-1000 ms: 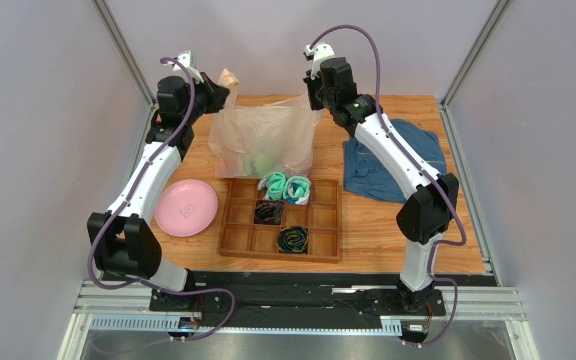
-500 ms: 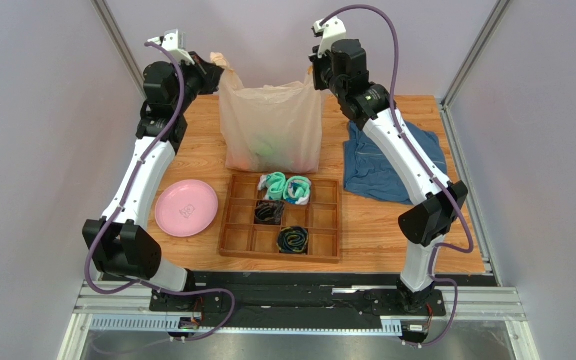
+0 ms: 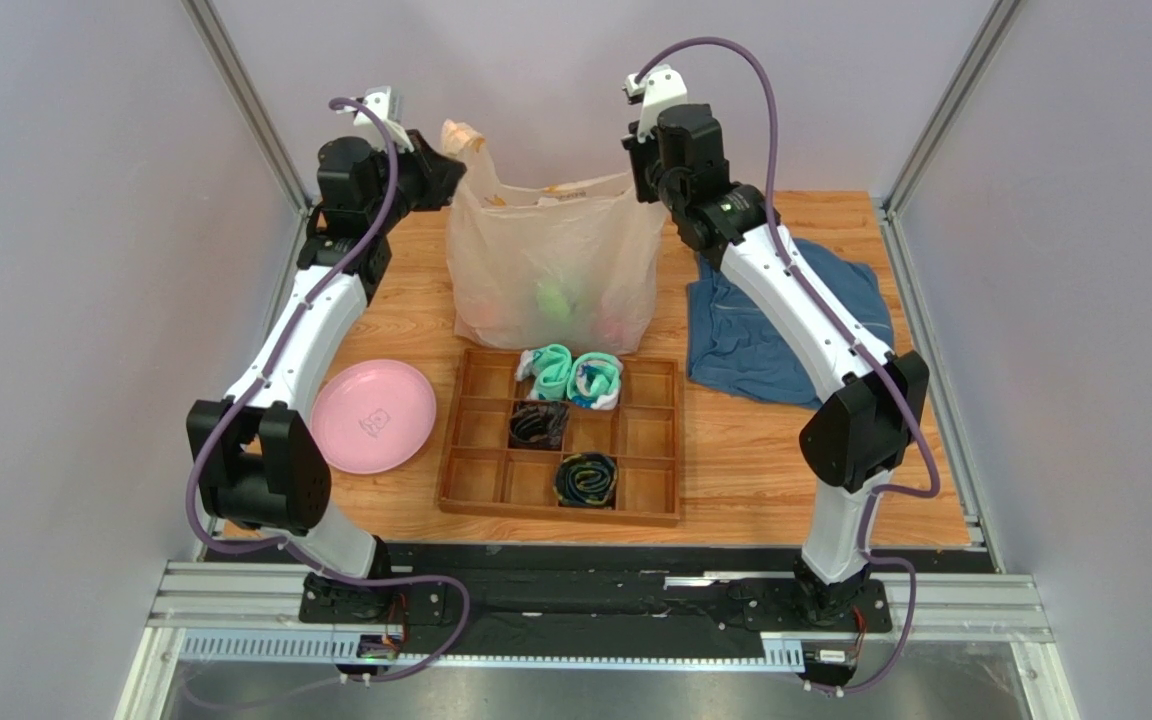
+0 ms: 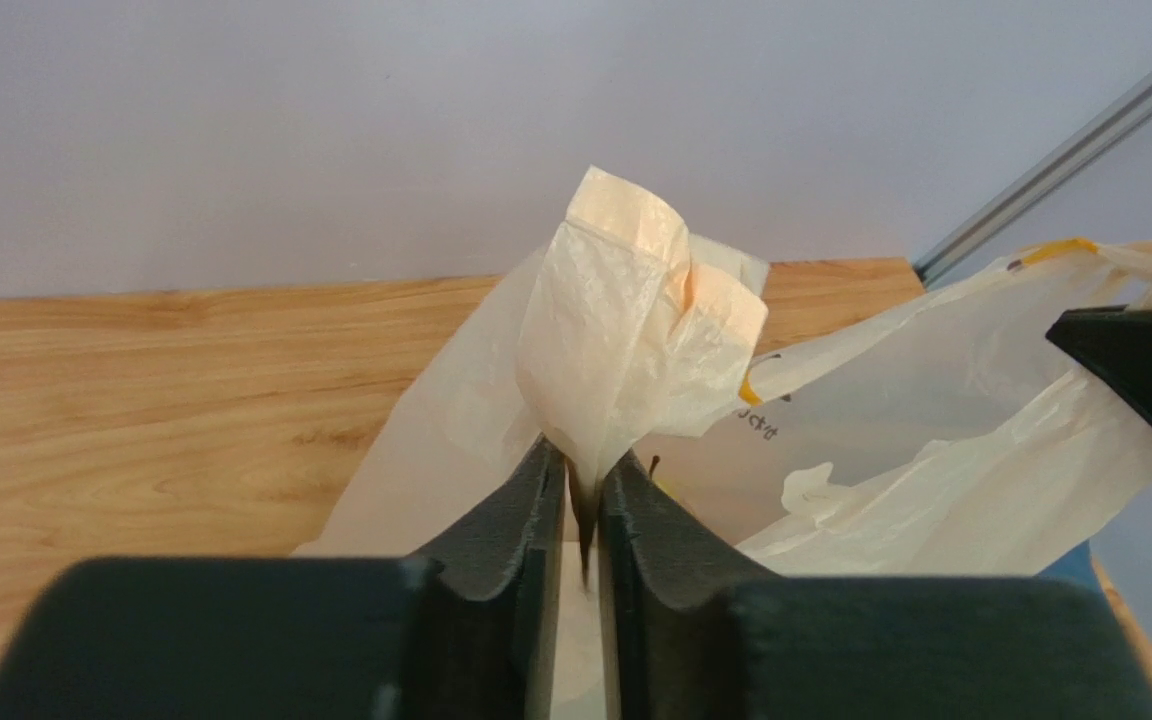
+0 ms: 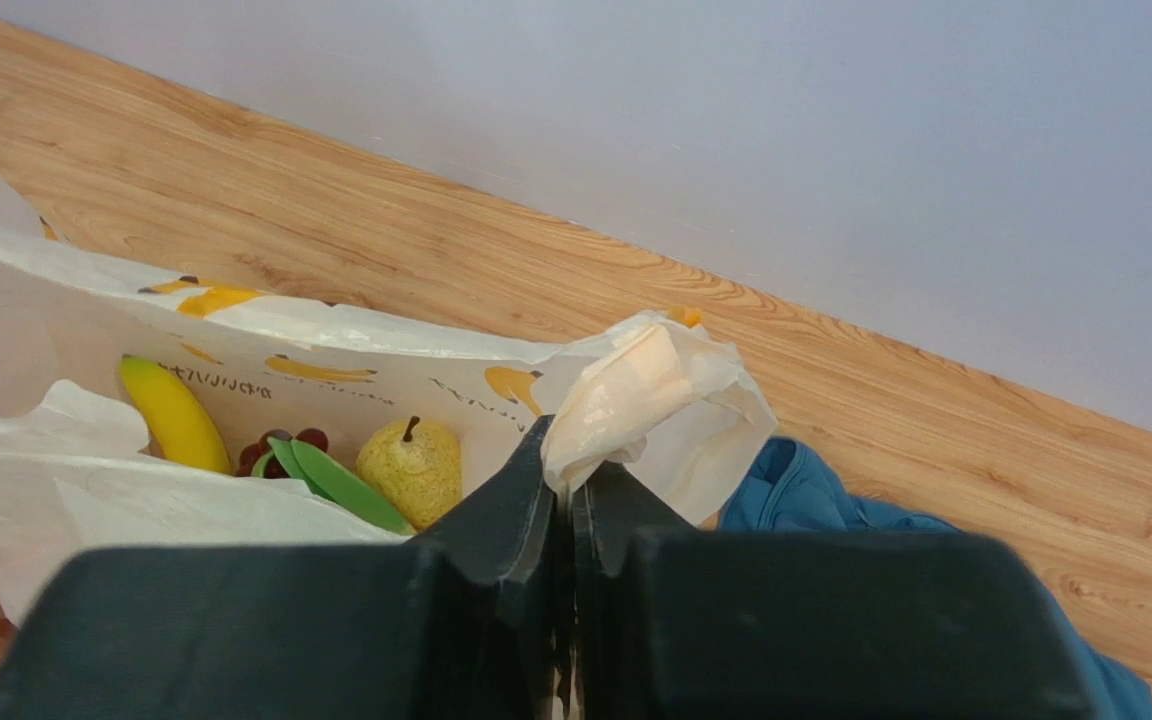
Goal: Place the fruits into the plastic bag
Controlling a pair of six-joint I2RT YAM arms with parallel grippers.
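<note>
As plastic bag is held upright, mouth axis left-right, bag's left handle is pinched by narrow left hand, right handle by right hand; fruits lie inside, at bag bottom.

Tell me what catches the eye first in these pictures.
The bag is held up by its handles at the far middle of the table: the left claw pinches one, the right claw the other. Inside it lie fruits, a banana among them. Nearer, a wooden tray holds rolled socks.
</note>
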